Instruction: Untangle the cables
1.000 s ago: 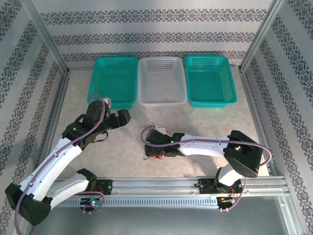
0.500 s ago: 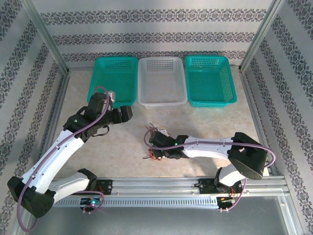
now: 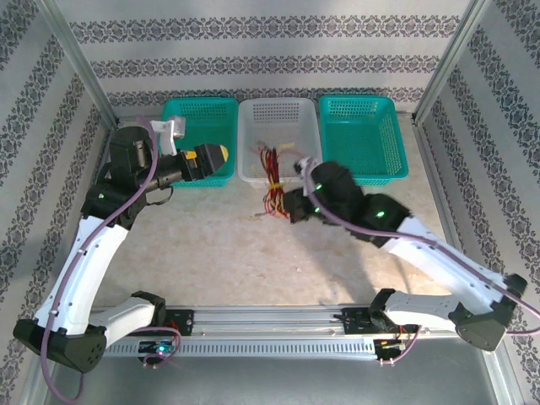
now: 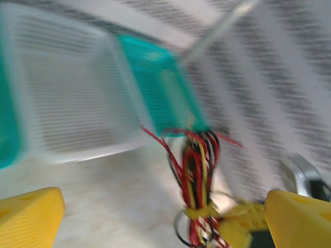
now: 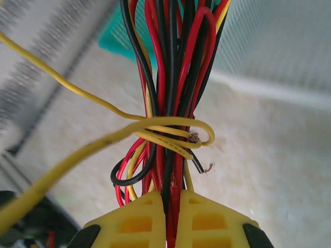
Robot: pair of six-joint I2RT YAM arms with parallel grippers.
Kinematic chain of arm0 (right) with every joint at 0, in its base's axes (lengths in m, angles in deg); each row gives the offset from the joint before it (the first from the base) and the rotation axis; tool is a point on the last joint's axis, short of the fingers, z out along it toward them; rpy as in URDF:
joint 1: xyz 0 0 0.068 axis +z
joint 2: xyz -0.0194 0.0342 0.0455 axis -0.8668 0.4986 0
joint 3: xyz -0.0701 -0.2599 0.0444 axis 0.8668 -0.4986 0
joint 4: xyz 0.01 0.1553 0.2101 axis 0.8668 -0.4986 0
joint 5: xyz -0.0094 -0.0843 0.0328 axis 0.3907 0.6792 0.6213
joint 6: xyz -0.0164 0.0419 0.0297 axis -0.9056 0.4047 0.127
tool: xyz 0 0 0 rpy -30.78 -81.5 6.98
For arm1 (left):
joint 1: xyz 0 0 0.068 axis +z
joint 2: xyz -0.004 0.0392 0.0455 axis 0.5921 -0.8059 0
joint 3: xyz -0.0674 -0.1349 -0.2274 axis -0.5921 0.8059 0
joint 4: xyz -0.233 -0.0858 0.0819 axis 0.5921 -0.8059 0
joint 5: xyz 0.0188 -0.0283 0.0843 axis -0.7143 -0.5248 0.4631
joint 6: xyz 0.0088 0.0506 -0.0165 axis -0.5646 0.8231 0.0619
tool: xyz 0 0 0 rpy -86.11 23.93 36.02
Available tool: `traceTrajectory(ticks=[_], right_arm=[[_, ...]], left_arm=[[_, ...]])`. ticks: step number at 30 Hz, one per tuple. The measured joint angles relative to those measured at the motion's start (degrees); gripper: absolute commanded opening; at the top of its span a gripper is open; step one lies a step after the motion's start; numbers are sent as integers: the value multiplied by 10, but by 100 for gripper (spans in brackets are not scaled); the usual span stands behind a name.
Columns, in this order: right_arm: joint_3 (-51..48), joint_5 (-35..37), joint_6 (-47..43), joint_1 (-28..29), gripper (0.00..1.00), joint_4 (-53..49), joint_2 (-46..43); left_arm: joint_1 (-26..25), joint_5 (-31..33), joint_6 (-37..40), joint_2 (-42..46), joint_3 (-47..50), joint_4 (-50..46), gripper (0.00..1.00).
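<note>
The cables (image 3: 272, 179) are one bundle of red, black and yellow wires, tied round the middle by a yellow wire. The bundle hangs in the air over the table just in front of the white basket (image 3: 279, 175). My right gripper (image 3: 293, 205) is shut on its lower end; in the right wrist view the fingers (image 5: 135, 223) pinch the cables (image 5: 170, 77) tightly. A loose yellow wire (image 5: 57, 77) loops off to the left. My left gripper (image 3: 218, 157) hangs open over the left teal basket (image 3: 181, 116), apart from the bundle. The cables (image 4: 199, 165) show fairly sharp ahead of the left gripper (image 4: 163, 201).
Three baskets line the back: teal on the left, white in the middle, teal (image 3: 361, 139) on the right. Patterned walls and metal frame posts (image 3: 80, 59) enclose the table. A metal rail (image 3: 270, 319) runs along the near edge.
My right arm has lifted the bundle off the near table and carried it back toward the white basket. My left arm has risen and swung back-left over the left teal basket.
</note>
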Motion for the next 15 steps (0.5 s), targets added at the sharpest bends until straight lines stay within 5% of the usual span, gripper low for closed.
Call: traceTrajectory(ticks=[7, 15], right_arm=[[160, -187, -69, -74, 0, -77, 17], [180, -297, -84, -75, 0, -112, 79]], left_arm=[[-2, -140, -31, -9, -23, 97, 99], [-64, -173, -39, -54, -26, 135, 99]])
